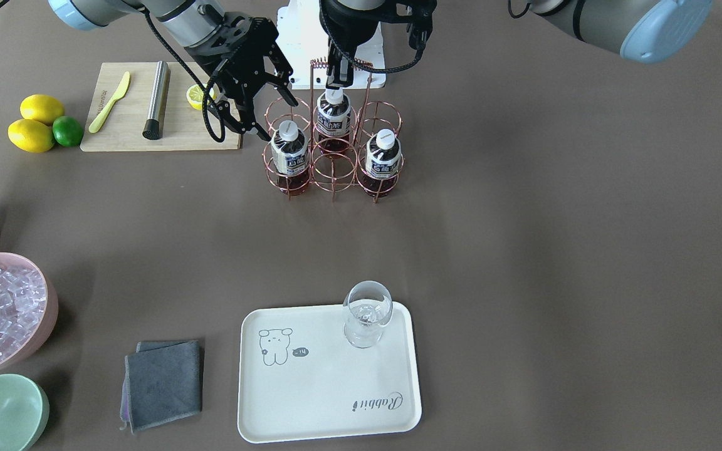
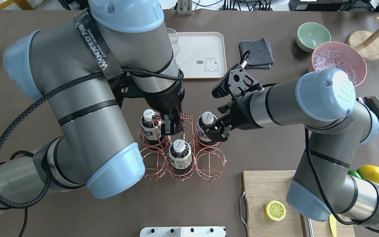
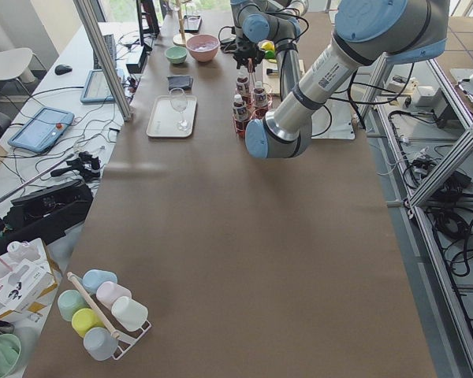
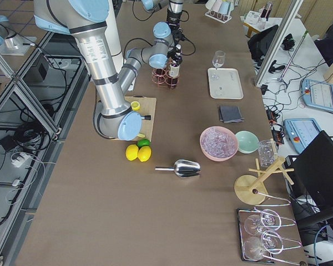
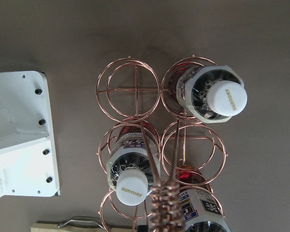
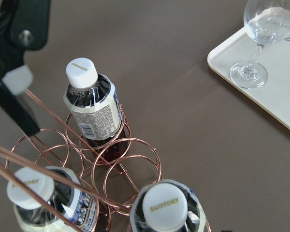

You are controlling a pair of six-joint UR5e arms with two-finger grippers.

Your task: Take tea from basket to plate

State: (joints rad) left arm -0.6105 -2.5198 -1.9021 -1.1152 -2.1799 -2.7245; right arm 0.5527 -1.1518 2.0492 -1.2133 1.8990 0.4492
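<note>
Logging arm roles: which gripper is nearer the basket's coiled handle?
Left. The left gripper is right at the coiled handle over the centre of the basket. The right gripper, jaws open, is off to one side beside an outer tea bottle.

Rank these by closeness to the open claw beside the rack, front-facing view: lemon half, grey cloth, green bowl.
1. Lemon half, on the cutting board by the right gripper.
2. Grey cloth, beside the plate.
3. Green bowl, bottom-left corner.
</note>
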